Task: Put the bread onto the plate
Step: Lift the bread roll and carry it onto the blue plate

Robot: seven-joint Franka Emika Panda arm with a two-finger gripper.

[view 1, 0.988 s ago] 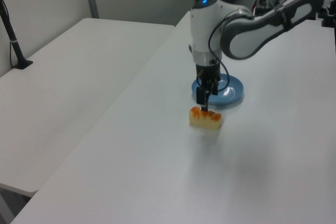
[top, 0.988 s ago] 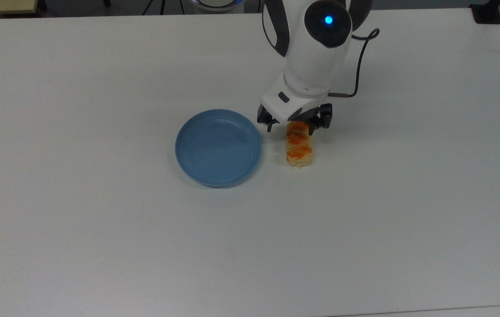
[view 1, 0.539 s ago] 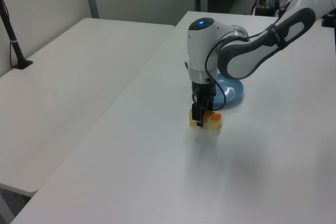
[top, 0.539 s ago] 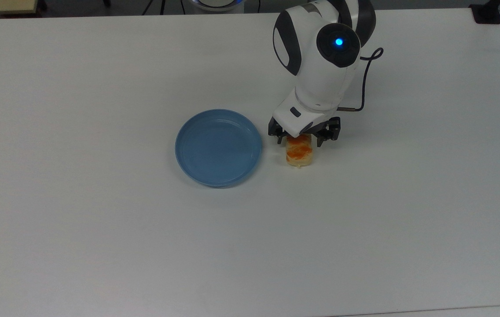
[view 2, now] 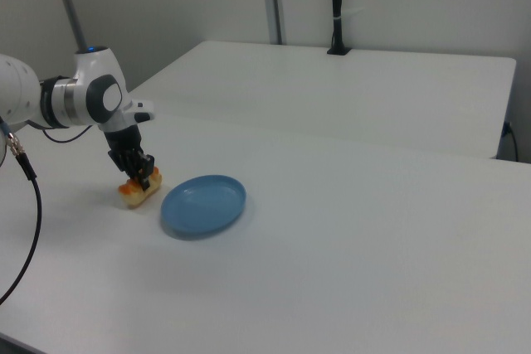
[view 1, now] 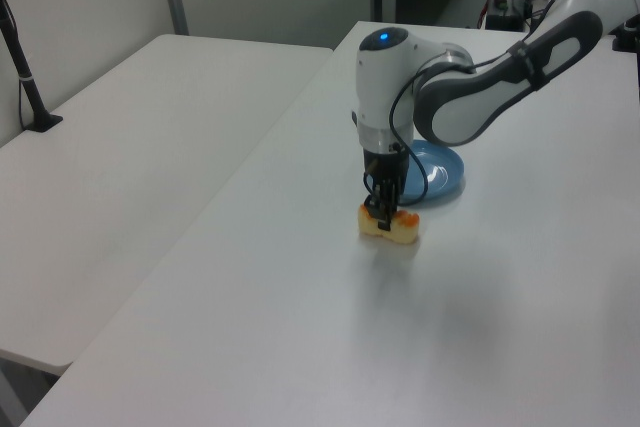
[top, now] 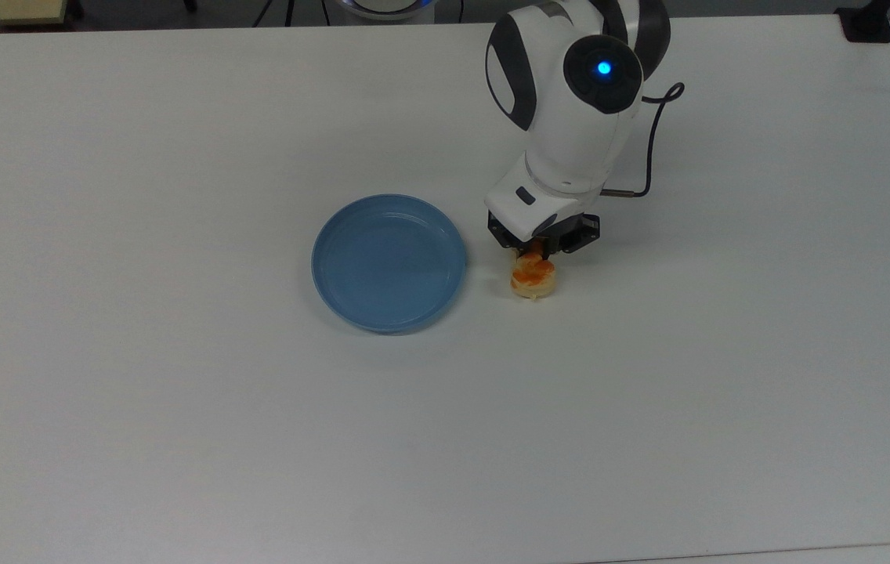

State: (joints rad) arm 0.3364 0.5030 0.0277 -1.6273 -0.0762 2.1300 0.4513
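Since half a second ago the black two-finger gripper [top: 537,254] has drawn its fingers in and now pinches the small oblong pale-yellow loaf with orange glaze [top: 533,279] across its width. From under the gripper, the loaf's long axis runs toward the top view's bottom, lying on the white table [top: 179,439]. Left view shows the loaf's full side [view 1: 392,227], foreshortened from above. Beside the gripper, at the top view's left, sits the round light-blue plastic plate [top: 388,262], bare.
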